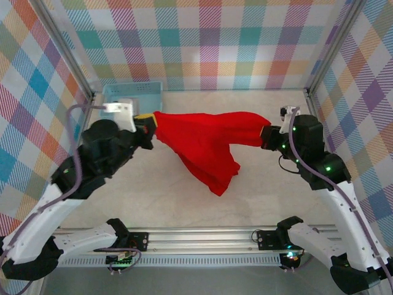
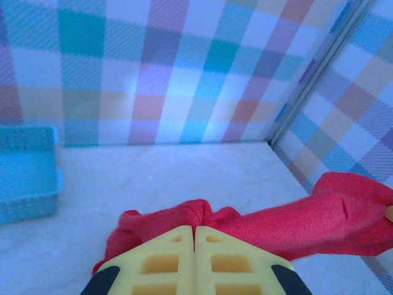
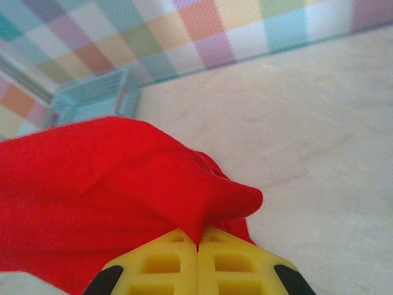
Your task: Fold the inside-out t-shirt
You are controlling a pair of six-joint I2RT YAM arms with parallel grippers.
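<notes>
Red t-shirt (image 1: 209,144) is suspended between the two arms above the middle of the worktop (image 1: 153,203). Its upper edge is pulled fairly taut from left to right. The rest hangs in a bunched, tapering drape toward the near side; contact of the lowest tip with the worktop cannot be told.

Left fingers (image 2: 163,261): pressed together, red cloth pinched at the tips, at the shirt's left end.

Right fingers (image 3: 166,261): pressed together, cloth clamped at the shirt's right end.

Light-blue basket (image 1: 132,93) is at the far left corner, near the left fingers.
</notes>
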